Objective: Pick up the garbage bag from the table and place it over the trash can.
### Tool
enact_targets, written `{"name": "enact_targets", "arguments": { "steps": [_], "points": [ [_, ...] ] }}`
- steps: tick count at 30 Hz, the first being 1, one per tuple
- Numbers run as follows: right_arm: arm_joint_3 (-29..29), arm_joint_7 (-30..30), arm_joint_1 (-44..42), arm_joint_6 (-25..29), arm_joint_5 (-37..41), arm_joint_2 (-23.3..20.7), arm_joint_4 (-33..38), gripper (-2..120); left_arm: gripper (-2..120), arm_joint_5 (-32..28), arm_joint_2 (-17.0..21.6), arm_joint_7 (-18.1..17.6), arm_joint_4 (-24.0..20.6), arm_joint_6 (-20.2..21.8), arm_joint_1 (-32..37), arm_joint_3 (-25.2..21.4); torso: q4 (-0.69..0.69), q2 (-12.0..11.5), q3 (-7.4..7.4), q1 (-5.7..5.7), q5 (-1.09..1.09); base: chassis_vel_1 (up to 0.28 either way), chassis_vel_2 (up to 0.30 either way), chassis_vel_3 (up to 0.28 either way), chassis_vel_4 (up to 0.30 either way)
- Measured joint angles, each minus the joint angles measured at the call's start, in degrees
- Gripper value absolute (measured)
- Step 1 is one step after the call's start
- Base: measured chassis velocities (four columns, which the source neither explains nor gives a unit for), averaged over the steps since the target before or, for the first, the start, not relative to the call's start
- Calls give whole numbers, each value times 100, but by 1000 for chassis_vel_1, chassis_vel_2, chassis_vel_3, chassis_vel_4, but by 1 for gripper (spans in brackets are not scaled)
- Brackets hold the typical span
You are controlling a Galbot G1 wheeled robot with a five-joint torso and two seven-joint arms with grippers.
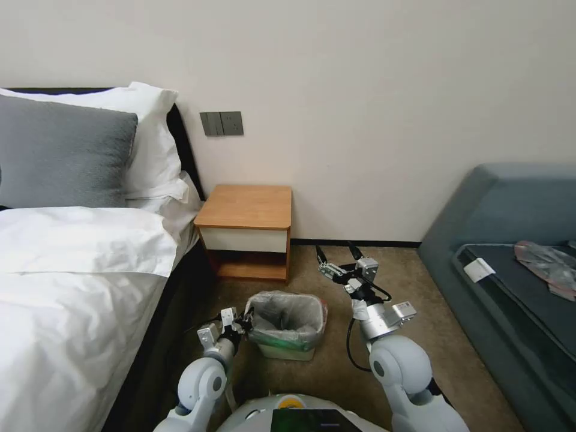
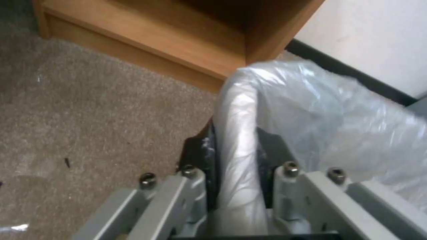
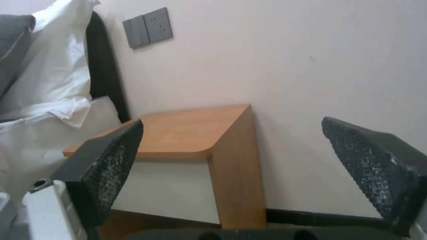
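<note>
Trash can (image 1: 287, 351) mostly under garbage bag (image 1: 288, 315)

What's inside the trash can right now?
The garbage bag lines the trash can, its edge folded over the rim, where the left gripper pinches it. The wrinkled plastic hides the bin's bottom.

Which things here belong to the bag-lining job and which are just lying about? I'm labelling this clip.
Job: garbage bag draped in the trash can; table, top bare; left gripper shut on the bag's rim; right gripper open, raised.

Lying about: bed, pillows, sofa, crumpled plastic sheet, wall switches.
</note>
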Motion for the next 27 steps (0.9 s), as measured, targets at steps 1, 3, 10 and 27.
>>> {"name": "enact_targets", "arguments": {
  "steps": [1, 3, 10, 27],
  "points": [
    [0, -4, 0, -2, 0, 0, 4, 100, 27, -7, 1, -17, -15, 3, 1, 0, 0, 0, 0, 0, 0, 0, 0, 0, 0],
    [-7, -8, 9, -7, 0, 1, 5, 100, 35, -16, 2, -46, -35, 15, 5, 1, 0, 0, 0, 0, 0, 0, 0, 0, 0],
    [-34, -17, 47, -22, 0, 24, -42, 100, 57, -17, -16, -133, -128, 26, 42, 23, 0, 0, 0, 0, 0, 0, 0, 0, 0],
    [-38, -8, 70, -82, -90, 153, -86, 100, 100, 1176, -80, -242, -536, -796, 492, -14, 1, -1, 0, 0, 0, 0, 0, 0, 0]
  ]
}}
